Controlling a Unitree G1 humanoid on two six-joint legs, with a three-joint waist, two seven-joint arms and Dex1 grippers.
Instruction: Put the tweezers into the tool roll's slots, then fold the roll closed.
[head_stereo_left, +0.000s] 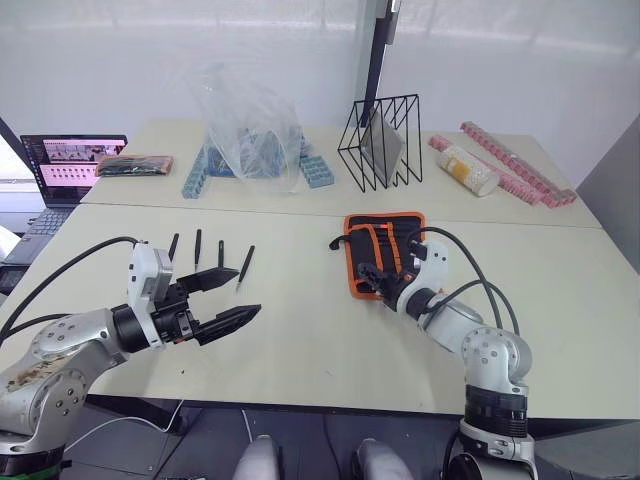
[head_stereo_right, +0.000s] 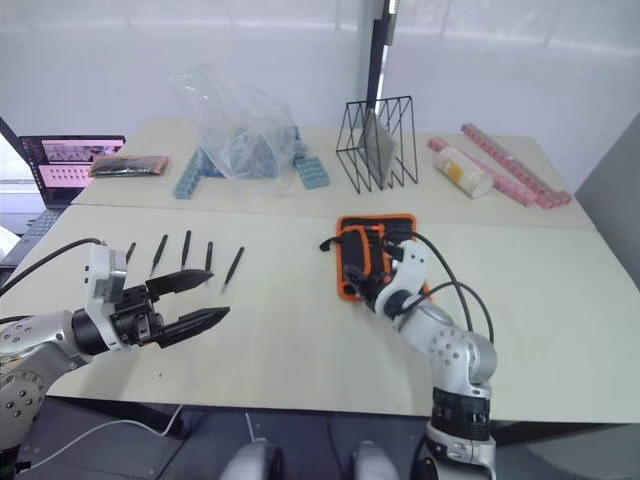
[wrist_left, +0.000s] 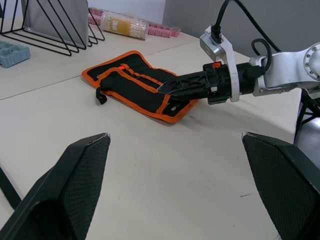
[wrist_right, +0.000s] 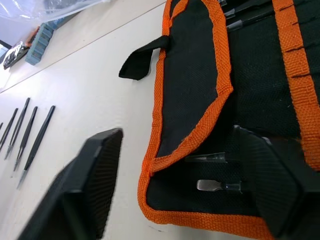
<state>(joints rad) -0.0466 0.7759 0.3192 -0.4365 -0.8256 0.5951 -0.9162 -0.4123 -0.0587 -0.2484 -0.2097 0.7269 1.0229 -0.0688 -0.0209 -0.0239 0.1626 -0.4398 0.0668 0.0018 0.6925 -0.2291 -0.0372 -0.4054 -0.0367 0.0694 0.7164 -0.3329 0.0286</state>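
On the pale tabletop (head_stereo_left: 300, 330) the roll (head_stereo_left: 382, 250) lies open, and the tweezers (head_stereo_left: 221, 253) lie in a row well to its left. The left gripper (head_stereo_left: 228, 297) hovers near the tweezers, fingers wide and empty; the right gripper (head_stereo_left: 368, 274) is over the roll's near edge, fingers wide too. A white wall (head_stereo_left: 300, 50) stands behind.

Coarse woven black cloth tool roll (wrist_right: 200, 80), orange webbing trim; matt tabletop (head_stereo_left: 300, 330).

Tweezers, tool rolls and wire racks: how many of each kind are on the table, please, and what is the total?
Tweezers: 5
Tool roll: 1
Wire rack: 1
Total: 7
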